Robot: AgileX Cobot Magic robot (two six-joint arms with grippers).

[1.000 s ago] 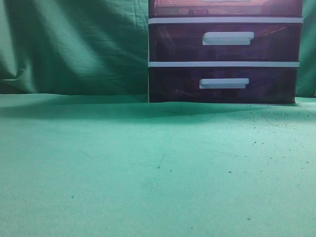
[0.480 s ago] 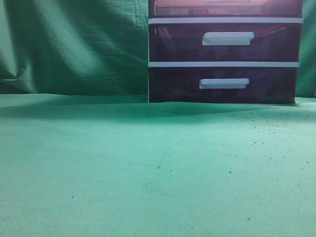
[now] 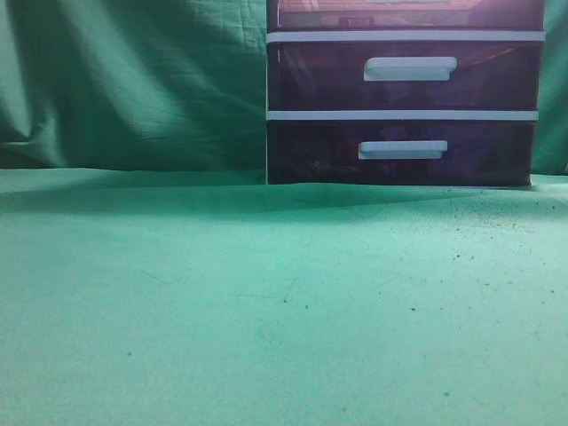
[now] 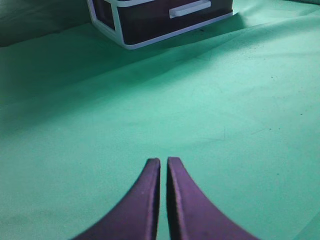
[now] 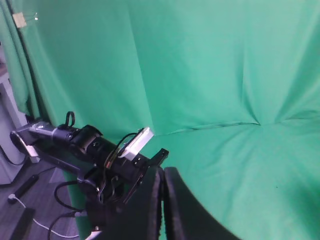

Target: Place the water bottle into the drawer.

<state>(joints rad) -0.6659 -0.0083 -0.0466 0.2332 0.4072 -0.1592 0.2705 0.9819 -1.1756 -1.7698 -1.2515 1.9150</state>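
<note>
both grippers, left gripper (image 4: 163, 167) and right gripper (image 5: 163, 175), pressed together, drawer (image 3: 404, 14) well apart

- A green cloth (image 3: 266, 302) covers the whole tabletop, lightly creased and dotted with small dark specks toward the right.
- A green fabric backdrop (image 3: 133, 80) hangs behind the table in soft folds, darker near its lower edge.
- A white-framed drawer unit (image 3: 404, 115) stands at the back right, with three dark purple-brown drawers and white bar handles.
- Beyond the table edge, a grey floor (image 5: 30, 210) carries loose cables.
</note>
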